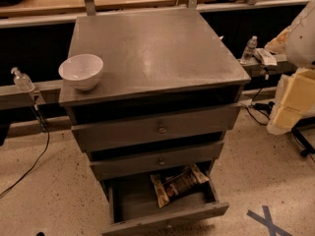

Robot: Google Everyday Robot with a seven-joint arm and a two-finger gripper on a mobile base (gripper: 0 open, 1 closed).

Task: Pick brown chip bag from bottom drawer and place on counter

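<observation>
The brown chip bag (178, 183) lies flat in the open bottom drawer (165, 215), towards its back right, partly under the middle drawer (157, 162). It is dark brown with cream-tan ends and runs diagonally. The bottom drawer is pulled out; the two upper drawers are pushed in further. The counter (157, 48) is the grey, scuffed top of the cabinet. My right gripper is in view, open; its white rounded body (301, 31) shows at the right edge, with its cream-yellow fingers.
A white bowl (81, 71) stands on the counter's front left corner. A plastic bottle (249, 48) stands on a ledge to the right, another bottle (22, 80) on the left. Cables lie right of the cabinet. Blue tape (268, 220) marks the floor.
</observation>
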